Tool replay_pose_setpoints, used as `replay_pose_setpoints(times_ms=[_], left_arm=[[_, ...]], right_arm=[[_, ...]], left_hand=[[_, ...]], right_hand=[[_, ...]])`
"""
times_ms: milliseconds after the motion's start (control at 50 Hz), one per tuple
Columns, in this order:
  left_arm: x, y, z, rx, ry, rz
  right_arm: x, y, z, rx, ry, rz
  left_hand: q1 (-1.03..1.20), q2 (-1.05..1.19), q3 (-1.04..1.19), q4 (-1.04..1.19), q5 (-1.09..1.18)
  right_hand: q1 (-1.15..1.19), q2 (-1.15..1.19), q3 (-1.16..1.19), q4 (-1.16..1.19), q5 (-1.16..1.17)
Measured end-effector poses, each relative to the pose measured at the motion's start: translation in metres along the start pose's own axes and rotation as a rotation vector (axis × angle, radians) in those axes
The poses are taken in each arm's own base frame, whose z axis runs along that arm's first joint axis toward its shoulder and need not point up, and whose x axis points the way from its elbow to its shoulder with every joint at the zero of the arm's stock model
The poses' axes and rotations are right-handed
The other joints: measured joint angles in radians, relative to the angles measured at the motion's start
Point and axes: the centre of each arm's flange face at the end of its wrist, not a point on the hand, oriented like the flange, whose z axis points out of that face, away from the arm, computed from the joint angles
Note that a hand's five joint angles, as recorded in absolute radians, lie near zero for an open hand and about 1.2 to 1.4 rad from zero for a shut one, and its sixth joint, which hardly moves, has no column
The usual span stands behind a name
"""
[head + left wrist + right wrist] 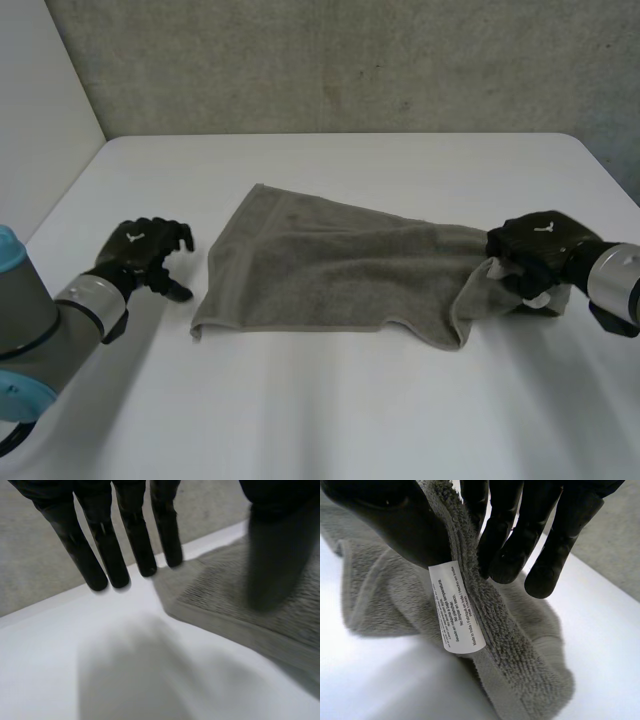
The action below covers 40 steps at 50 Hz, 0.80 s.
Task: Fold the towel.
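Table (320, 420): white, backed by a grey wall (350, 60).

Left hand (140, 250): black, at the near left, over bare table. It is just left of the towel (330, 265) and apart from it in the head view. Fingers (100, 545) half curled and slightly spread, grasping nothing; hand released. A corner of the towel lies just past the fingertips in the left wrist view.

Towel: grey terry with hemmed edges, lying across the middle of the table. Left part spread flat, with a straight near edge. Right end gathered, creased and lifted off the table.

Right hand (535, 250): black, near the table's right edge. Thumb (395, 520) on one side of the towel's hem, fingers (520, 530) on the other, pinching it; hand grasping the towel. White label (456, 607) with small print hangs from the hem just under the thumb. Below the hand the towel sags in a loose fold onto the table.
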Motion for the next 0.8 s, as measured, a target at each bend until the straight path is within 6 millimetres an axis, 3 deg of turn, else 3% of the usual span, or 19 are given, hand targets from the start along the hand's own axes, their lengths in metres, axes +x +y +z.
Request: replay_pose_setpoints(times_ms=[80,360,700,800], left_arm=[[0.020,0.001,-0.008,-0.004,0.060,0.033],[0.068,0.002,-0.035,0.010,0.182,0.116],[0.065,0.018,-0.022,0.004,0.116,0.368],[0.061,0.018,-0.011,0.052,0.071,0.387]], right_arm=[[-0.008,0.005,0.001,-0.008,-0.022,0.005],[-0.014,0.017,0.003,-0.014,0.001,-0.003],[-0.012,0.019,0.002,-0.014,0.016,0.004],[-0.012,0.019,0.002,-0.013,0.016,0.007]], left_hand=[[-0.148,-0.159,-0.182,-0.144,-0.193],[-0.156,-0.166,-0.190,-0.146,-0.204],[-0.126,-0.142,-0.154,-0.126,-0.155],[0.174,0.162,0.149,0.184,0.138]], right_hand=[[0.000,0.000,0.000,0.000,0.000],[0.000,0.000,0.000,0.000,0.000],[0.000,0.000,0.000,0.000,0.000],[0.000,0.001,0.000,0.000,0.000]])
